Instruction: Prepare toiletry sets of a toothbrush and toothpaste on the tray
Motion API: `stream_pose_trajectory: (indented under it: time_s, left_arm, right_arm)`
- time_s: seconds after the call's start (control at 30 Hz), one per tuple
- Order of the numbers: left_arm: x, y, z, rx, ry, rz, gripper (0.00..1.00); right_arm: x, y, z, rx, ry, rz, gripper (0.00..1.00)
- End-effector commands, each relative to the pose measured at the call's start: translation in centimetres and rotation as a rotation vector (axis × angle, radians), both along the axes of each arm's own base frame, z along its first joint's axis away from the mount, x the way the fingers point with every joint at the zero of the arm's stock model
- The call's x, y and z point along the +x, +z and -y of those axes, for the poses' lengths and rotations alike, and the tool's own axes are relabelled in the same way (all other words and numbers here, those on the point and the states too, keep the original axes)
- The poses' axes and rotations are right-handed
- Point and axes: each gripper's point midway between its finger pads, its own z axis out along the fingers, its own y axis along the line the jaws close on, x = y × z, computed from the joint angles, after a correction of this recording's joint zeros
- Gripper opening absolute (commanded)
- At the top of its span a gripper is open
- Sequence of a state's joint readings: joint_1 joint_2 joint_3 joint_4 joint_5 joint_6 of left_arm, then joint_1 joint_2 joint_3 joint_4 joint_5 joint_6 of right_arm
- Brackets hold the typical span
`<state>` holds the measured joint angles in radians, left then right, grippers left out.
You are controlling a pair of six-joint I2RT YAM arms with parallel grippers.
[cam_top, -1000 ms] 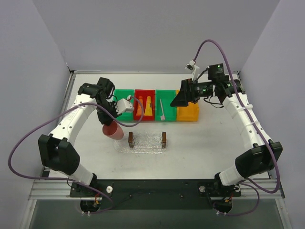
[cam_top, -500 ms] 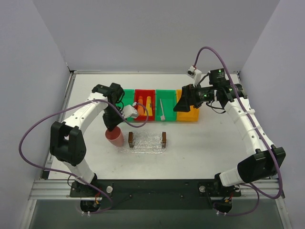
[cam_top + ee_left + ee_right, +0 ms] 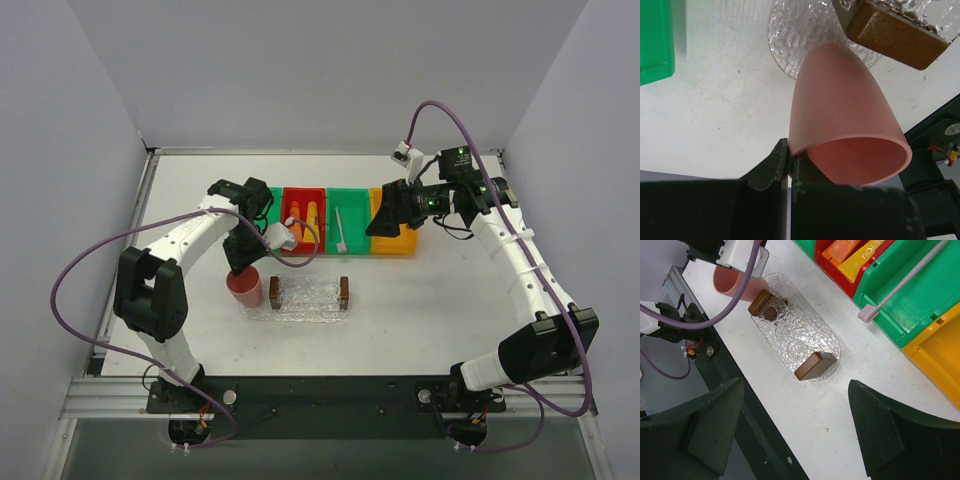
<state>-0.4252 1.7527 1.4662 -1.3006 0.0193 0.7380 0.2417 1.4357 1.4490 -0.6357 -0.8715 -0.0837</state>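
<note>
Walls, plain grey, boxed the white surface; left tool pinched the pink cup at nine o'clock of the tray; right tool gaped.

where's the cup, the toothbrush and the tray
cup [image 3: 845, 115], left wrist view, outer wall
toothbrush [image 3: 907, 276], right wrist view, mid handle
tray [image 3: 795, 337], right wrist view, clear floor

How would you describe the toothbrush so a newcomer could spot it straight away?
Find the row of coloured bins along the table's far side. The toothbrush lies alone in the green bin between the red bin and the orange bin. It is a slim pale stick with a small head, unlike the stubby orange and yellow tubes in the red bin.
</note>
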Motion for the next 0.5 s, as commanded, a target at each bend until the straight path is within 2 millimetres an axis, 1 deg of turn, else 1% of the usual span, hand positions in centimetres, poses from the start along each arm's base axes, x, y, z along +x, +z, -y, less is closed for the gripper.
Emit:
stream_pose_trajectory:
  time_s: [0.0, 0.33, 0.47]
  left_arm:
    - [1.47, 0.23, 0.57, 0.007, 0.021, 0.065, 0.0]
    - [1.68, -0.18, 0.99, 0.01, 0.021, 0.086, 0.0]
    - [1.39, -0.53, 0.89, 0.019, 0.016, 0.068, 0.0]
  right_arm:
    - [-0.6, 0.98, 0.2, 0.01, 0.017, 0.04, 0.8]
    - [-0.58, 0.86, 0.2, 0.013, 0.019, 0.029, 0.8]
    - [-0.67, 0.65, 0.08, 0.018, 0.026, 0.017, 0.79]
